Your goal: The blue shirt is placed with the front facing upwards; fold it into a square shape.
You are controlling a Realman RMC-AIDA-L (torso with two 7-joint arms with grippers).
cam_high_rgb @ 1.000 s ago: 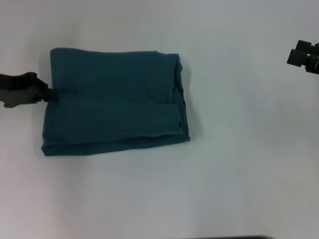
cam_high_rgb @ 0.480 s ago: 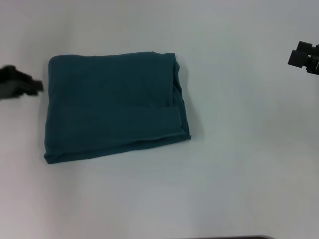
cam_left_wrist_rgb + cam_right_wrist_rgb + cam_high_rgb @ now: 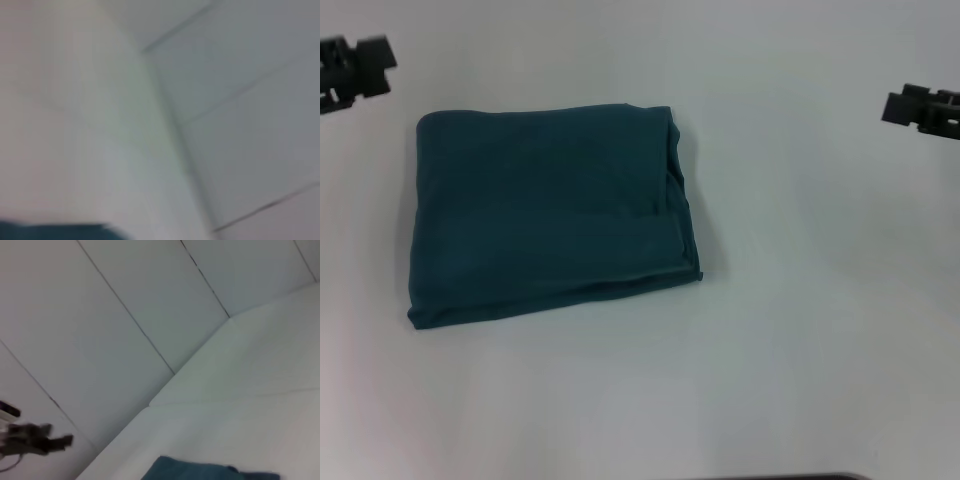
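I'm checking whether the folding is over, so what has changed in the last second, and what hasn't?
The left gripper let go of the blue shirt: it was at the shirt's left edge, then drew off to the left and moved toward the far left corner of the table, clear of the cloth. The shirt's left edge settled a little. The right gripper shifted slightly and remains off at the right. The shirt stays folded in a near-square.
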